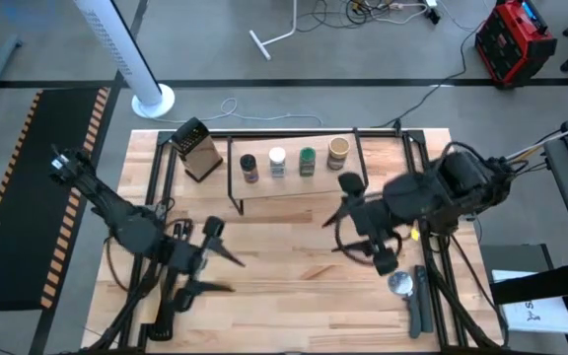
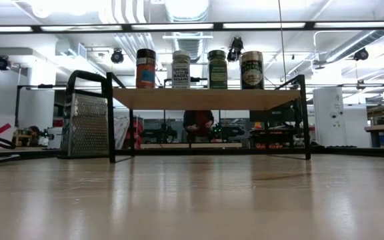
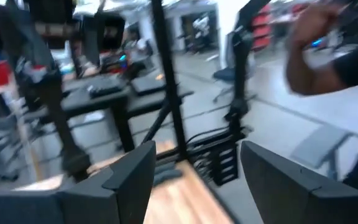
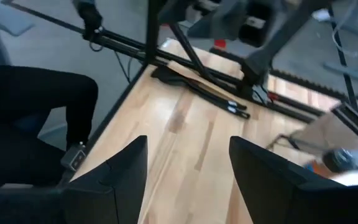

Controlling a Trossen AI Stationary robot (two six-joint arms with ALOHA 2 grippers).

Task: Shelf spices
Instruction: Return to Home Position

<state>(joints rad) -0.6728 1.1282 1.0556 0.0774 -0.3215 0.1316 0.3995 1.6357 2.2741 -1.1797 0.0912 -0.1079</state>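
Observation:
Four spice jars stand upright in a row on the shelf's wooden top board: dark-lidded, white-lidded, green-lidded and the wider tan one. The shelf rests on its black legs at the table's far middle. My left gripper is open over the near left of the table, away from the shelf. My right gripper is open in front of the shelf's right end, above bare wood. Neither holds anything.
A metal grater stands left of the shelf. A round silver disc and a dark tool lie near the right front edge. A person's arm shows beyond the table. Bare wood lies in front of the shelf.

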